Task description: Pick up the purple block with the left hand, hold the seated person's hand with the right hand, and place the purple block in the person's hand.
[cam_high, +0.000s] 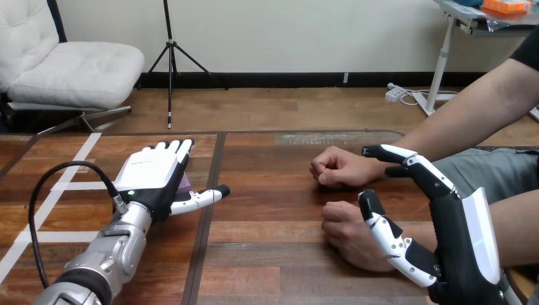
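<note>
My left hand (152, 173) lies flat, fingers straight, over the small purple block (185, 185) on the brown wooden table (273, 254). Only the block's edge shows. My right hand (459, 244) is half open beside the person's nearer fist (346, 232), not closed on it. Recommendation: curl thumb and fingers squarely round the block before lifting.

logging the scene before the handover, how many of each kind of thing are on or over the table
robot hands: 2 (left hand, right hand)
person's hands: 2 (farther hand, nearer hand)
purple block: 1, mostly hidden under the left hand
total: 5
</note>
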`<state>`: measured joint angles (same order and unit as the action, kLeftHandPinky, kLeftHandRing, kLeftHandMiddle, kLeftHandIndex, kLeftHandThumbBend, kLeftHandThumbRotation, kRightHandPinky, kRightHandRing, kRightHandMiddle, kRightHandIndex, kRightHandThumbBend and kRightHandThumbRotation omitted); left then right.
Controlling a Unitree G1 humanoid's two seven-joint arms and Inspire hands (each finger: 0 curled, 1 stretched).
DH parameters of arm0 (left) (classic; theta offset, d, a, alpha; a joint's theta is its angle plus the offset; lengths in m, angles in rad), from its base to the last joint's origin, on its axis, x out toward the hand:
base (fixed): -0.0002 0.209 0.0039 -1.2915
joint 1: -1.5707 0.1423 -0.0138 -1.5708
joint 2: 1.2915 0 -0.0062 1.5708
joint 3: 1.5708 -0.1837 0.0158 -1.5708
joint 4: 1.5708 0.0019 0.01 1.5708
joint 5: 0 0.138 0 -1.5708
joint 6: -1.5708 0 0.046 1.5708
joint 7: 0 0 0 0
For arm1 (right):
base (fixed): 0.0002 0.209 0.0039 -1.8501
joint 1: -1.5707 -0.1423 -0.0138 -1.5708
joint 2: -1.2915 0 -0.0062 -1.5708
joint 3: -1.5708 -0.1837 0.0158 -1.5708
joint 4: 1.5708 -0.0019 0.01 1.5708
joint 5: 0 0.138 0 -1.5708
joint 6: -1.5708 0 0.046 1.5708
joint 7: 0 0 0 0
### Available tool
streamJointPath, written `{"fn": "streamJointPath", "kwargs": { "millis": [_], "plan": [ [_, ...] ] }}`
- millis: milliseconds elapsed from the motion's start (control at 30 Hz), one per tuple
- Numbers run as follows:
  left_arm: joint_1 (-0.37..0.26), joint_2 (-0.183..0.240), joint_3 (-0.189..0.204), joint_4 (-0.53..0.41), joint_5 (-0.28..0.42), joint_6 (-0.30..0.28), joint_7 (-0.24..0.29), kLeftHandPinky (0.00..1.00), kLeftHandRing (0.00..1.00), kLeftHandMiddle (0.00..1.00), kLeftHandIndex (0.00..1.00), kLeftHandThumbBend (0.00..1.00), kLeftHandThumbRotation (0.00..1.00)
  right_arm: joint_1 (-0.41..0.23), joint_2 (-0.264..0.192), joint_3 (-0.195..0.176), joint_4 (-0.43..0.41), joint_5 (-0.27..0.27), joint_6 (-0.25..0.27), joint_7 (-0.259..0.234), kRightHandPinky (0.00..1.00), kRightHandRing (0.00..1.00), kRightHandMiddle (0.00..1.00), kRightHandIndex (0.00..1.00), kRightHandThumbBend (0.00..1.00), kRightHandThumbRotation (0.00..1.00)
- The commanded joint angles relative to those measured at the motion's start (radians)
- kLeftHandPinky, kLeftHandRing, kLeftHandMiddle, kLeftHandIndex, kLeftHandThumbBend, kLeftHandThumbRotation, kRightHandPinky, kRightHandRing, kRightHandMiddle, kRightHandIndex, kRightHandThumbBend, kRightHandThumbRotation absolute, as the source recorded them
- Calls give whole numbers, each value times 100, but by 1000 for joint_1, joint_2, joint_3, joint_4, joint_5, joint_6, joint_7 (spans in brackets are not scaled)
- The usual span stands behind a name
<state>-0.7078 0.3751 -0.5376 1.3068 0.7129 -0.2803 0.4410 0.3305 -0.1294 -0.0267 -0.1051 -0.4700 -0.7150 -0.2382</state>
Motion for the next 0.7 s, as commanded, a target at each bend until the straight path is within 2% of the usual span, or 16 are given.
{"fn": "streamJointPath", "kwargs": {
  "millis": [0,667],
  "plan": [
    [-29,-9,18,-5,-15,-6,14,97,97,99,100,73,97,-32,-19,-14,-53,-1,-5,1,69,77,75,71,37,47],
    [-28,-17,4,2,0,11,8,97,98,100,100,71,95,-31,-30,-15,-54,7,-7,9,70,77,75,72,37,48]
  ]
}}
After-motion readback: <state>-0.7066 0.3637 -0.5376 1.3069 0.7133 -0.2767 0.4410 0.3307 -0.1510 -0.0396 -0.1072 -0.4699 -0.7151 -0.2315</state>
